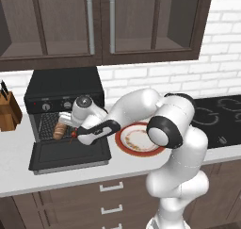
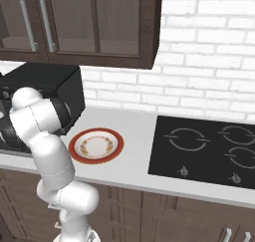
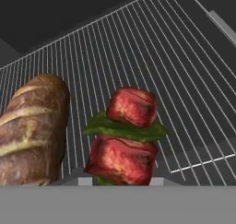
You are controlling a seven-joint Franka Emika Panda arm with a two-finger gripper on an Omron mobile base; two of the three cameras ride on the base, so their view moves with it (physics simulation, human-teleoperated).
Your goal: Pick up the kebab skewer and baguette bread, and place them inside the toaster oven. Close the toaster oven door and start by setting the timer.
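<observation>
On your far left in the left base view a wooden knife block [image 1: 8,112] stands on the counter [image 1: 70,174], just beside the toaster oven [image 1: 63,89]. The toaster oven door [image 1: 68,155] is dropped flat toward you, and the baguette bread [image 1: 60,130] lies on the wire rack [image 1: 47,124] inside the mouth of the oven. Your gripper [image 1: 75,133] reaches into that opening just to the right of the loaf, its jaws pressed in on the kebab skewer [image 1: 74,133], which shows there as a small red speck. The hand view puts the baguette bread [image 3: 30,131] at the left on the rack [image 3: 184,80] and the kebab skewer [image 3: 124,138] beside it at centre, red chunks with a green slice between them, over the wires; whether it touches them you cannot tell. Further right on the counter sits a red-rimmed plate [image 1: 129,145], then the black cooktop [image 1: 221,119].
</observation>
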